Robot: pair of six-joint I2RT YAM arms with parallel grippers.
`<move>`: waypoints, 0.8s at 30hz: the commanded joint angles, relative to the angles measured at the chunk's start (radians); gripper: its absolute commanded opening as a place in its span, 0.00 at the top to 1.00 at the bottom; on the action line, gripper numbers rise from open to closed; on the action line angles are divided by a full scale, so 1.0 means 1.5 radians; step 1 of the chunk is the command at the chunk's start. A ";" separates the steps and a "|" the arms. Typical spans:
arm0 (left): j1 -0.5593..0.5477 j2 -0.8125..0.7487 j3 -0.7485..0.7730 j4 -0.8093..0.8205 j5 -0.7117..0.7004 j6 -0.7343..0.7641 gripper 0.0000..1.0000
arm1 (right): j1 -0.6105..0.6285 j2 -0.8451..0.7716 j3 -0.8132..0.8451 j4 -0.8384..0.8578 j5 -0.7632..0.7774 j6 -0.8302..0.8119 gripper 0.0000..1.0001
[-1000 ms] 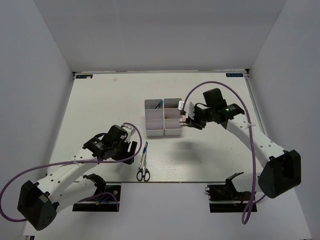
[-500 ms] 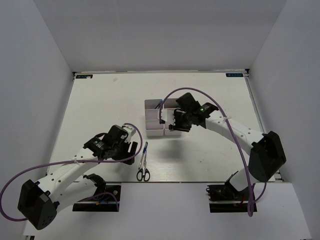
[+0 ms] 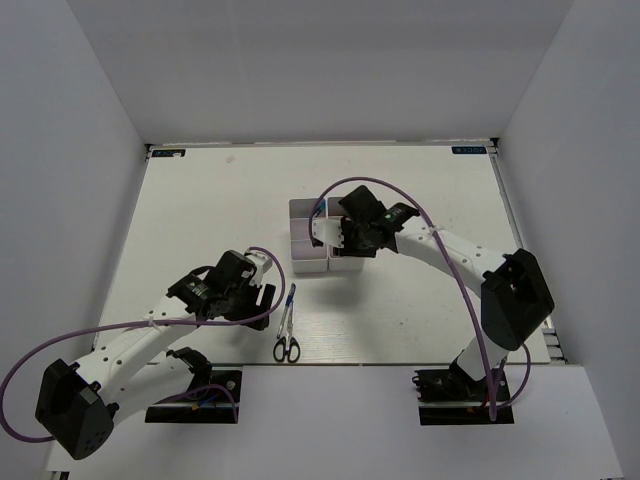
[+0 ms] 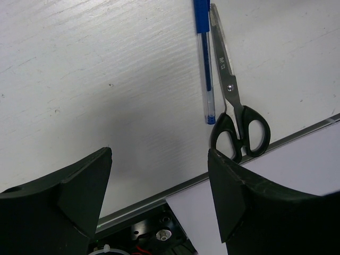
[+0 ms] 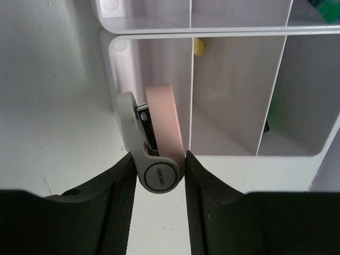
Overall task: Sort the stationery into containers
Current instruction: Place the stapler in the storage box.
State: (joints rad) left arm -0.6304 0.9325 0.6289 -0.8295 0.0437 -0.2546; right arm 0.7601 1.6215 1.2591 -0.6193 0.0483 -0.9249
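On your desk [image 4: 79, 79], the bins [image 5: 234, 90] sit beneath your right tool [image 5: 157, 158], clenched on the pink-white piece [image 5: 164, 117] over an end compartment: placing is in hand, so lower and release. Your left tool [image 4: 158, 159] hangs spread near scissors [image 4: 234, 106] and blue pen [image 4: 203, 58]. The piece's badge [image 5: 159, 176] seems to read "deli".

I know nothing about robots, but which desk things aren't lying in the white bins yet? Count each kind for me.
Scissors: 1
Blue pen: 1
Pink-and-white piece, held by the right gripper at the bins: 1
Total: 3
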 commanded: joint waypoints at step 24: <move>0.003 -0.010 -0.003 0.011 0.021 0.005 0.17 | 0.026 0.019 0.048 0.005 0.040 0.037 0.41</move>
State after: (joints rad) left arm -0.6304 0.9314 0.6289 -0.8295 0.0578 -0.2523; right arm 0.7944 1.6699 1.2804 -0.6193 0.1165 -0.8936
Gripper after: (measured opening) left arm 0.829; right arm 0.592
